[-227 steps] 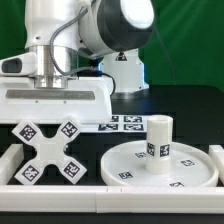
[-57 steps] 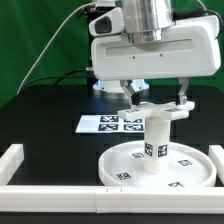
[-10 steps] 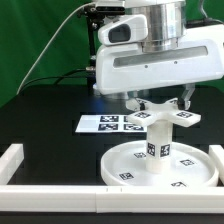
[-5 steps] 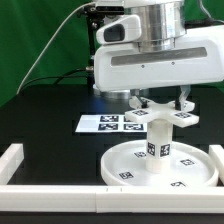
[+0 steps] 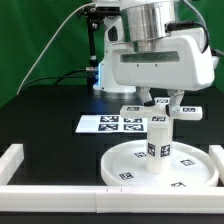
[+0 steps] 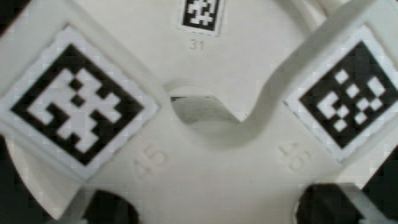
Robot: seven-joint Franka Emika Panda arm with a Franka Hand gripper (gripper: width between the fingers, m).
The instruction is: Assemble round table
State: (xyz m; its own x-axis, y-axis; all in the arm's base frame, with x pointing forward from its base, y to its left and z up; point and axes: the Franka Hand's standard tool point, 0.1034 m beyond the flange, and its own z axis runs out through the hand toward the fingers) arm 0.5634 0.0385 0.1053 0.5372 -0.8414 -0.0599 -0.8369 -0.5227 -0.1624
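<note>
Cross-shaped foot held on top of the leg, over the round disc.

In the exterior view the fingers [image 5: 160, 101] come down from the white arm head and pinch the cross-shaped foot [image 5: 158, 111], which lies level across the top of the short leg [image 5: 158, 141]. The leg stands upright at the middle of the large round disc [image 5: 130, 165], which lies flat on the black desk [image 5: 45, 120] towards the exterior view's right. The marker board [image 5: 105, 123] lies just behind the disc, and a white border rail [image 5: 40, 170] runs along the near edge. The wrist view shows the foot [image 6: 196, 150] close up with two tags, two dark fingertips [image 6: 345, 203] at its edge.
</note>
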